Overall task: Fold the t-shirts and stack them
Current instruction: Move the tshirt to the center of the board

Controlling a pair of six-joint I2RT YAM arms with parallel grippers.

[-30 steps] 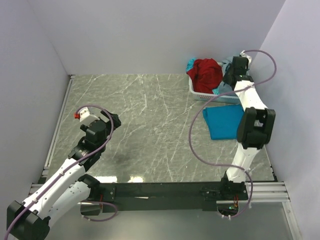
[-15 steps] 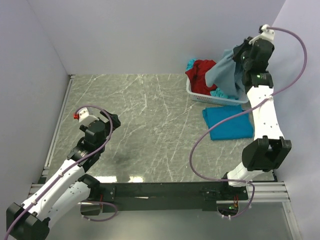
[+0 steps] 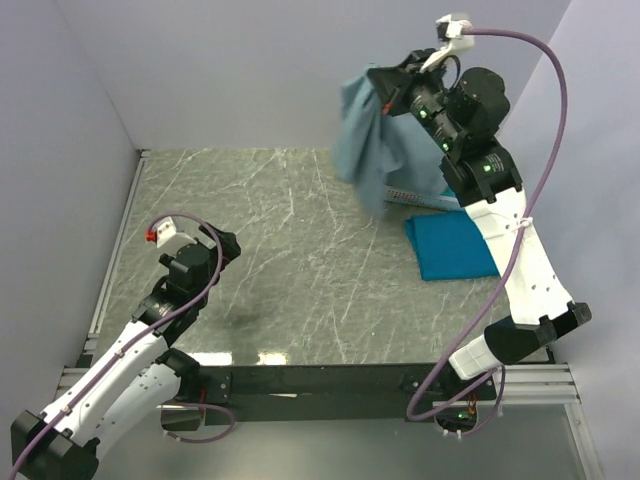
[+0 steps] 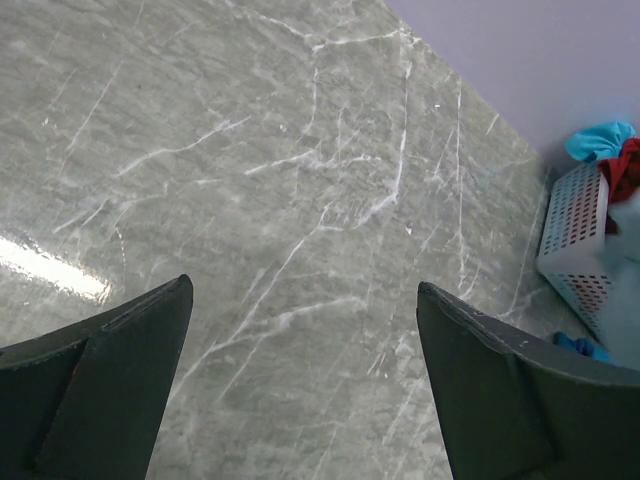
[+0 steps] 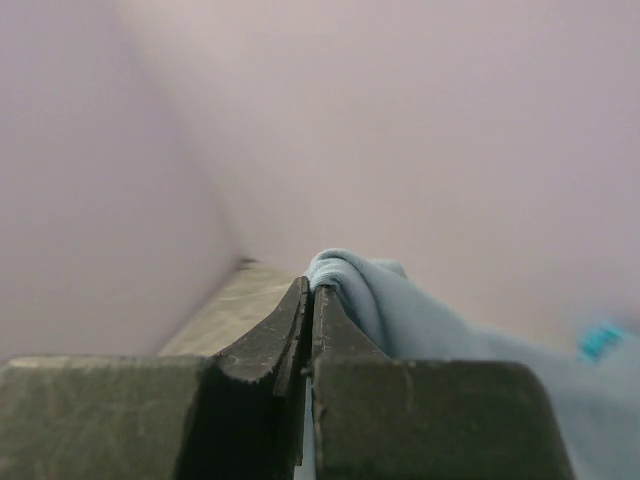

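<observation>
Marble-grey tabletop (image 3: 290, 240) lies open across its middle and left, shut in by lilac walls (image 3: 240, 70) on the left, far and right sides. The left gripper (image 4: 302, 300) hovers low at the left, jaws wide apart. The right gripper (image 3: 386, 88), high by the far right corner, is clamped on the grey-blue t-shirt (image 3: 362, 140), which hangs in front of the white basket (image 4: 575, 225). A folded turquoise t-shirt (image 3: 452, 245) lies flat near the right edge. A red t-shirt (image 4: 628, 165) sits in the basket.
</observation>
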